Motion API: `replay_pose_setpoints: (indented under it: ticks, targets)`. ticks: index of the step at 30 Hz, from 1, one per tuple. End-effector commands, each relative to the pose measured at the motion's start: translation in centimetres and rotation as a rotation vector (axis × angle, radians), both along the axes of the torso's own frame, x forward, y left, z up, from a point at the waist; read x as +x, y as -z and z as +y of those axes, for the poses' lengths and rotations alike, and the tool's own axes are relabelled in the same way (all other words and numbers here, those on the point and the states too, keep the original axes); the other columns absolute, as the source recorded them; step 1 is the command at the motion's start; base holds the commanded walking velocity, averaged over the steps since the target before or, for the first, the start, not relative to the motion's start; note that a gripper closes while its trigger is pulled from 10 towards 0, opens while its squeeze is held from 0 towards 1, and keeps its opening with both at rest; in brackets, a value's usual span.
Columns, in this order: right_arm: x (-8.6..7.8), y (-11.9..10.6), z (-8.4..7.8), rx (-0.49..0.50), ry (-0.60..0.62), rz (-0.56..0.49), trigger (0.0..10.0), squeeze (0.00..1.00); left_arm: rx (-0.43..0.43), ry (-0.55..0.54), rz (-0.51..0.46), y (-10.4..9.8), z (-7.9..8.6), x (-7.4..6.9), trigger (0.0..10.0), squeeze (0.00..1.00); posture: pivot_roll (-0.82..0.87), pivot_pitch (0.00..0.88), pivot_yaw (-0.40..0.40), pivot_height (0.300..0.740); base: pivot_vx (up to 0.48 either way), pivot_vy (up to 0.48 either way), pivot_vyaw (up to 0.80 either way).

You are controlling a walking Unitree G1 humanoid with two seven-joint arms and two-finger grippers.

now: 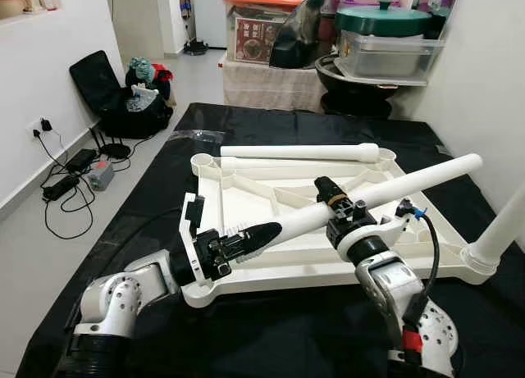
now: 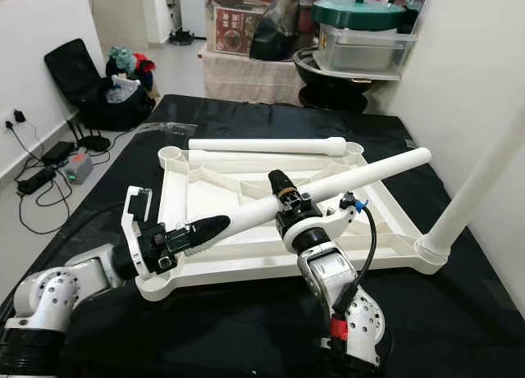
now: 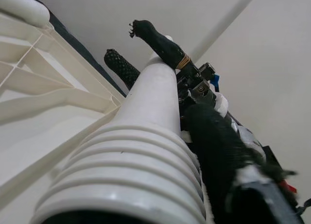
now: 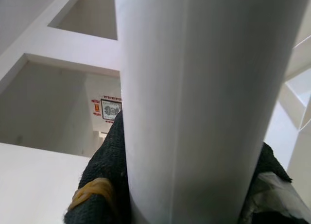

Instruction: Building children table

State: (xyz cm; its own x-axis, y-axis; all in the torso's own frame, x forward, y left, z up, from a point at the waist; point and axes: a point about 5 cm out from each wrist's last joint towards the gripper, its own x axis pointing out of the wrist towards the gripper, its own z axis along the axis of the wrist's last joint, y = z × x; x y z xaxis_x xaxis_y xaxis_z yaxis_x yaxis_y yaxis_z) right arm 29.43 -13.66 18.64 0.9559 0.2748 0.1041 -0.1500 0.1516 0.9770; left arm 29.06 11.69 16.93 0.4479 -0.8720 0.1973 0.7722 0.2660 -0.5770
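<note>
— Table leg: where is it?
— Slanting over the upturned tabletop on the black sheet. My right gripper pinches its middle; my left gripper clamps its ribbed end.
— Containers?
— A clear tub behind, green-lidded, contents unclear.

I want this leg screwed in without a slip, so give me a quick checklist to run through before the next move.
1. Right claw shut around the held leg mid-shaft: ok.
2. Left claw at the leg's threaded end: ok; grip itself cannot tell.
3. Threaded end lined up over the near-left corner socket: not ok, leg lies slanted across the tabletop.
4. Tabletop upside down on the black cloth: ok.
5. Near-right leg standing in its socket: ok.
6. Spare leg lying along the far edge: ok.
</note>
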Motion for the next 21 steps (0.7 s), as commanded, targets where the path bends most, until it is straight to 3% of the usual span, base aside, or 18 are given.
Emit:
replay_pose_setpoints:
  ticks: [1, 10, 12, 14, 17, 18, 21]
  targets:
    - [0.2, -1.3, 1.8, 0.099, -0.029, -0.038, 0.0, 0.00, 0.005, 0.017, -0.041, -0.2, 0.1, -0.5, 10.0, 1.00, -0.01, 0.000, -0.087, 0.740, 0.000, 0.000, 0.00]
    - [1.4, -2.8, -1.3, 0.056, 0.068, -0.079, 0.0, 0.00, -0.001, 0.023, -0.061, -0.3, 1.5, -1.5, 10.0, 1.00, 0.00, 0.000, -0.091, 0.740, 0.000, 0.000, 0.00]
    - [2.3, -3.7, -3.3, 0.041, 0.139, -0.094, 0.0, 0.00, 0.017, 0.005, -0.057, 0.2, 2.1, -1.9, 10.0, 1.00, 0.01, 0.000, -0.095, 0.740, 0.000, 0.000, 0.00]
    - [2.5, -4.0, -3.9, 0.038, 0.157, -0.099, 0.0, 0.00, 0.022, 0.000, -0.057, 0.3, 2.2, -2.0, 10.0, 1.00, 0.01, 0.000, -0.095, 0.740, 0.000, 0.000, 0.00]
    - [3.1, -5.8, -6.5, 0.033, 0.229, -0.164, 0.0, 0.00, 0.029, -0.058, -0.038, 1.0, 3.0, -2.2, 10.0, 1.00, 0.02, 0.000, -0.104, 0.740, 0.000, 0.000, 0.00]
    - [3.1, -5.8, -6.5, 0.033, 0.229, -0.164, 0.0, 0.00, 0.029, -0.058, -0.038, 1.0, 3.0, -2.2, 10.0, 1.00, 0.02, 0.000, -0.104, 0.740, 0.000, 0.000, 0.00]
    - [3.3, -6.3, -8.5, 0.001, 0.282, -0.175, 0.0, 0.00, 0.030, -0.112, -0.046, 0.7, 3.7, -2.4, 10.0, 1.00, 0.03, 0.000, -0.112, 0.740, 0.000, 0.000, 0.00]
